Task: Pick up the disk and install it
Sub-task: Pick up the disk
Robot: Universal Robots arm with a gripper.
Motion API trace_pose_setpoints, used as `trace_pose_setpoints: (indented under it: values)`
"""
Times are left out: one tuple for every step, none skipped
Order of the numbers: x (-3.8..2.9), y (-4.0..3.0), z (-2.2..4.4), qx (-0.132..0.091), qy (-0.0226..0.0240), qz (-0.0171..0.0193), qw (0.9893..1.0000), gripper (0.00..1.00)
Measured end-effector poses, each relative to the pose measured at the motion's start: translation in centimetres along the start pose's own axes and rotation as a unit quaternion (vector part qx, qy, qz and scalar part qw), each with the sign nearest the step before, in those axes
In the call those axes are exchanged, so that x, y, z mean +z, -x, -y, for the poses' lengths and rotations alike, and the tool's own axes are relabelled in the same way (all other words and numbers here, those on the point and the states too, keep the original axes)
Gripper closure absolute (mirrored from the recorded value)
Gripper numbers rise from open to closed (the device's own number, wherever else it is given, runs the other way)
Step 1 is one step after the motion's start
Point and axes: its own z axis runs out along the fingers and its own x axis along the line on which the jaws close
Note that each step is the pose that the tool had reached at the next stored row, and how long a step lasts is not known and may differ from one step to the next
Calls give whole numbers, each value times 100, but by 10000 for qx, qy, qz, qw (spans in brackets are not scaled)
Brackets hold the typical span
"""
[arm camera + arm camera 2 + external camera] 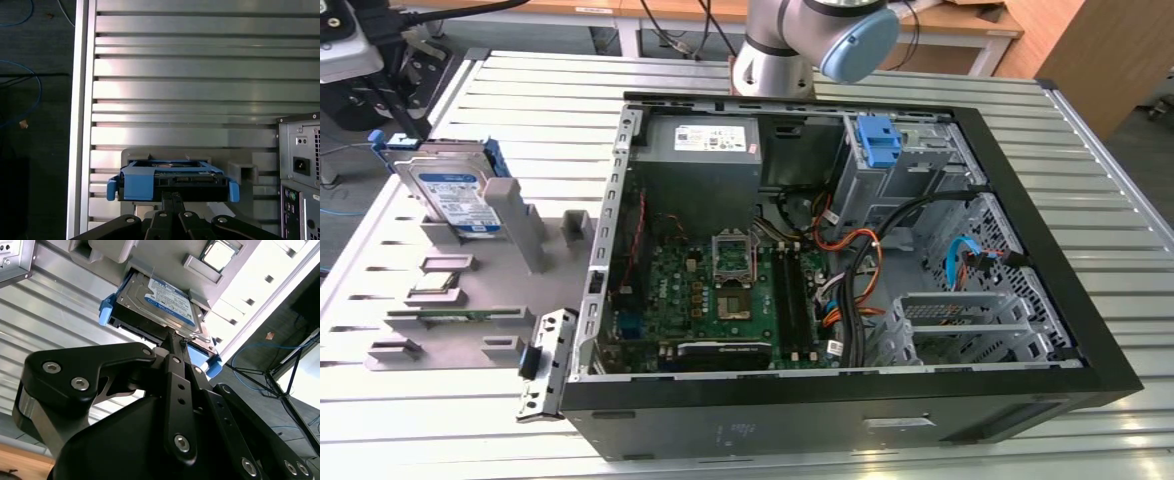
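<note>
The disk (pixel 454 195) stands on edge in a slot of the grey holder (pixel 494 300) at the exterior view's left. It is silver with a white-and-blue label and blue side rails. My black gripper (pixel 411 138) reaches its top edge from above. In both wrist views the two fingers lie pressed together at the middle of that edge. The second wrist view has the gripper (pixel 175 340) meeting the labelled disk (pixel 165 305) at a small metal tab. From the first wrist view the disk (pixel 172 180) is edge-on, just past the gripper (pixel 172 196).
An open computer case (pixel 1067 300) lies on the slatted metal table (pixel 534 90), with a blue drive cage (pixel 874 140), a grey power-supply box (pixel 700 150) and loose cables inside. A small processor chip (pixel 440 282) rests on the holder. The table edge and floor cables are close by.
</note>
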Motion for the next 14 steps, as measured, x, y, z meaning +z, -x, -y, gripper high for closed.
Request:
trace_pose_setpoints:
  values:
    - [0, 0, 0, -32, 0, -2, 10000, 89]
    - [0, 0, 0, -70, -1, -6, 10000, 89]
    - [0, 0, 0, -115, -1, -9, 9999, 89]
    - [0, 0, 0, -167, -1, -12, 9999, 89]
    - [0, 0, 0, -222, -2, -17, 9998, 89]
    - [0, 0, 0, -279, -2, -21, 9996, 89]
    - [0, 0, 0, -334, -3, -25, 9994, 89]
    - [0, 0, 0, -375, -3, -28, 9993, 89]
    - [-1, 0, 0, -407, -3, -31, 9992, 89]
    - [0, 0, 0, -447, -4, -34, 9990, 89]
    - [0, 0, 0, -491, -4, -37, 9988, 89]
    - [0, 0, 0, -540, -4, -41, 9985, 89]
    - [0, 0, 0, -596, -5, -45, 9982, 89]
    - [0, 0, 0, -656, -5, -50, 9978, 89]
